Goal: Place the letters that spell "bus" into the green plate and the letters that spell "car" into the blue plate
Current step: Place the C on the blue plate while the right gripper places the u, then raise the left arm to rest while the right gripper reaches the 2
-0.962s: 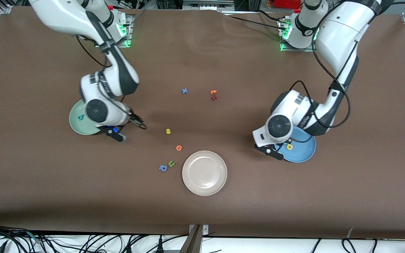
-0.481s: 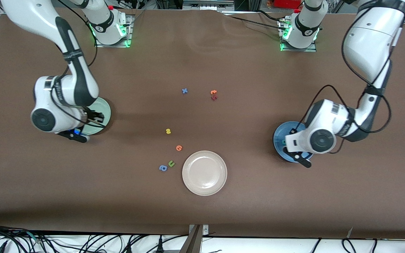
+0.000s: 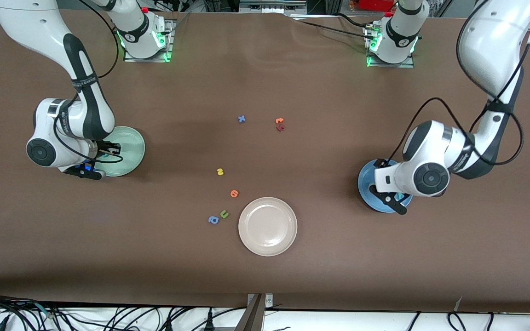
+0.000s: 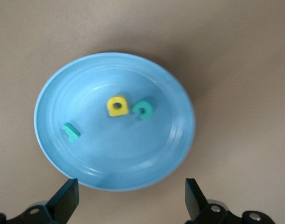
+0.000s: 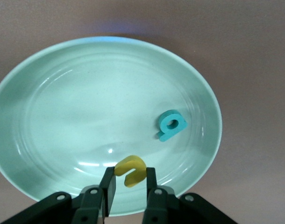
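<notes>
Right pincer [image 5: 128, 186] grasping yellow u [image 5: 131, 170]; left pincer [image 4: 128, 200] released; three letters in blue plate [image 4: 170, 154].

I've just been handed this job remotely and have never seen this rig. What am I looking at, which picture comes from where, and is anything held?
Two white robot arms work at a brown table. The wide picture looks down from across it; the other two come from cameras on each wrist.

The left gripper is open over the blue plate, which holds a teal "c", a yellow "a" and a teal "r".

The right gripper is shut on a yellow "u" over the green plate, where a teal "b" lies.

A yellow "s", a beige plate and spare letters sit mid-table.
</notes>
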`<action>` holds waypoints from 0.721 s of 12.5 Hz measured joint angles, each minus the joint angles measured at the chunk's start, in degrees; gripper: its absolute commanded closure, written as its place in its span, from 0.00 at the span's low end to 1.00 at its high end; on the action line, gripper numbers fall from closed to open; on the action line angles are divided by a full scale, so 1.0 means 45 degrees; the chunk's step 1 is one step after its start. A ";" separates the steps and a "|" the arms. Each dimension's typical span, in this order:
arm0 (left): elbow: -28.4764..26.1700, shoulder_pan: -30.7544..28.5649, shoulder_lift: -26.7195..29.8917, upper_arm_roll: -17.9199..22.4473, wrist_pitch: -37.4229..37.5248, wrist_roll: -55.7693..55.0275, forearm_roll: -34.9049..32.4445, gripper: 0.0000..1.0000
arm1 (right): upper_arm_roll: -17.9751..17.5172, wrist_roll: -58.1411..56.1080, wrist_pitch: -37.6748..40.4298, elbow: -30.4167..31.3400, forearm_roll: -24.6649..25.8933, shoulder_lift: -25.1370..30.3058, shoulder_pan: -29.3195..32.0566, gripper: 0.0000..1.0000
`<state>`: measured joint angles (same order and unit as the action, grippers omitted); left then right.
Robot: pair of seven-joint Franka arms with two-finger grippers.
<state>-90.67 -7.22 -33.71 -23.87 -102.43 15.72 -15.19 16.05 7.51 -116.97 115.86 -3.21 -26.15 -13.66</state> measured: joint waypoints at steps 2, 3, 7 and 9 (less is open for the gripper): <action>0.0081 -0.0021 0.1160 -0.0003 0.0773 -0.0312 0.0482 0.00 | -0.0008 -0.0001 -0.0013 -0.0004 -0.0002 0.0007 -0.0004 0.12; 0.0122 -0.0028 0.1761 -0.0003 0.1262 -0.0725 0.0520 0.00 | -0.0009 -0.0001 -0.0013 -0.0014 -0.0038 0.0030 -0.0004 0.02; 0.0576 -0.0020 0.4100 0.0114 0.3389 -0.1715 0.1290 0.00 | -0.0135 0.0147 0.0330 -0.0323 -0.1063 0.0338 -0.0093 0.02; 0.0648 0.0176 0.5272 0.1186 0.3440 -0.1789 0.2489 0.00 | -0.0794 0.1082 0.0565 -0.0832 -0.1338 0.0541 -0.0189 0.02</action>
<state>-87.76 -6.43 -9.98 -18.53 -86.95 7.67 -3.99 12.47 12.38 -114.42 112.12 -9.23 -23.72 -14.52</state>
